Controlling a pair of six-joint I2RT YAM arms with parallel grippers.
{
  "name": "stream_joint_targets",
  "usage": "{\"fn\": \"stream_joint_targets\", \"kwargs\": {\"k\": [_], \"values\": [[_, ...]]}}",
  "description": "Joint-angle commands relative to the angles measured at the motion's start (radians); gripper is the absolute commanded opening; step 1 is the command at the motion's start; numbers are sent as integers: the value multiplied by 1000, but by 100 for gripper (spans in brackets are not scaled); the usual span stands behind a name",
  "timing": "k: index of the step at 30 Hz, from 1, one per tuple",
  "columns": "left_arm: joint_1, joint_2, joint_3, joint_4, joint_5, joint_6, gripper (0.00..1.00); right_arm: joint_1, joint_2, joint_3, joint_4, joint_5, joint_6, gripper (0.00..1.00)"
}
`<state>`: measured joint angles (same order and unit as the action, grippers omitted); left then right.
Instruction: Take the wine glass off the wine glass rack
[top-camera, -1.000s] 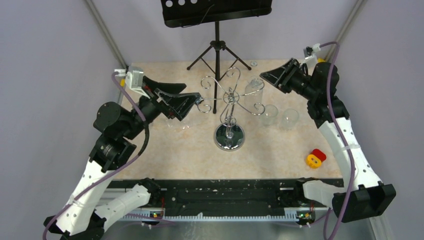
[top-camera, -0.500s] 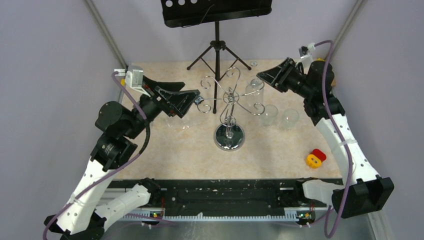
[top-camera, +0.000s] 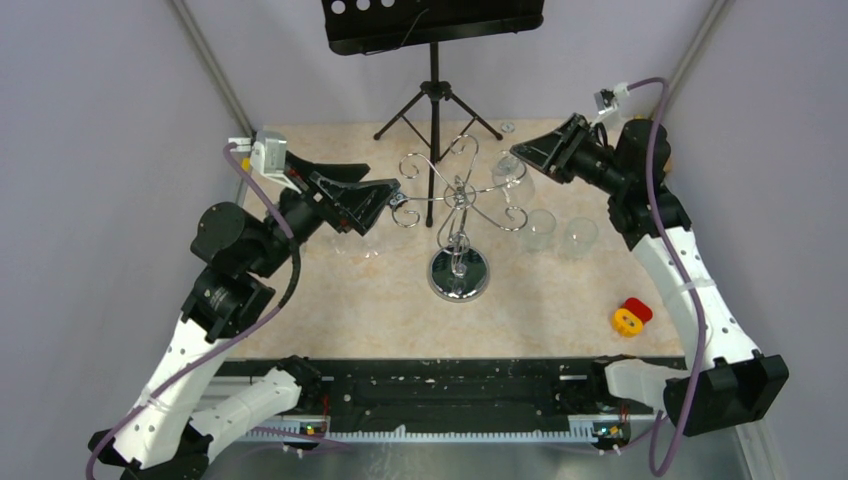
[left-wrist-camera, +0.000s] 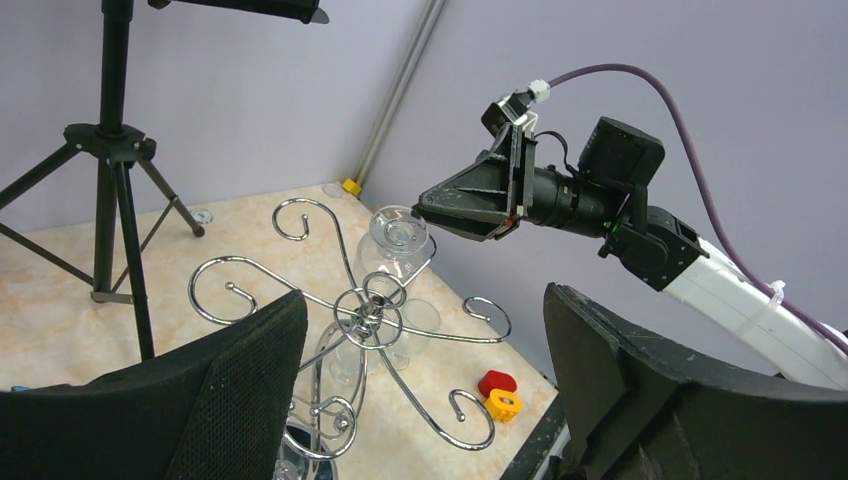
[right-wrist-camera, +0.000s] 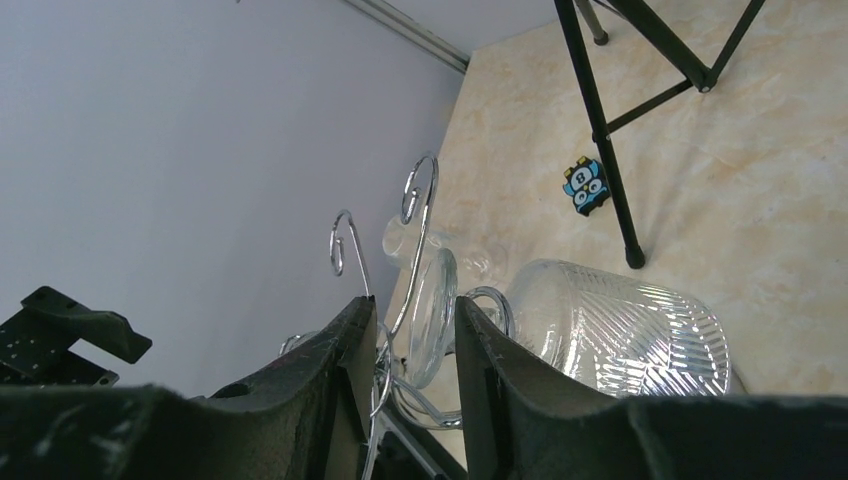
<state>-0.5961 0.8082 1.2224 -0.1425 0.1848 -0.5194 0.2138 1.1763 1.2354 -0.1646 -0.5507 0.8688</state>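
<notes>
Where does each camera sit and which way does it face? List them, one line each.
Top external: above and behind the arm bases, looking down on the table, wine glass rack, left gripper and right gripper.
Left wrist: faces across the rack toward the right gripper; own fingers at bottom.
Right wrist: close on the wine glass hanging there; own fingers below.
Shared: all three show rack and glass.

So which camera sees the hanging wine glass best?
The right wrist view: the wine glass is big and close, foot between the fingers of the right gripper, ribbed bowl clear. The left wrist view shows it small, hanging on the rack. From the top it is a faint shape.
</notes>
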Motion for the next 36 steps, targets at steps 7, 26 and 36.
{"fn": "stream_joint_targets", "kwargs": {"k": [7,26,36], "values": [[3,10,-7,32,-9,-1,91,47,21,92,-65,-31,3,34],[4,28,-12,18,-13,-4,91,87,-15,80,-82,198,68,0],[3,29,-14,16,-22,-4,91,86,-73,64,-86,295,178,0]]}}
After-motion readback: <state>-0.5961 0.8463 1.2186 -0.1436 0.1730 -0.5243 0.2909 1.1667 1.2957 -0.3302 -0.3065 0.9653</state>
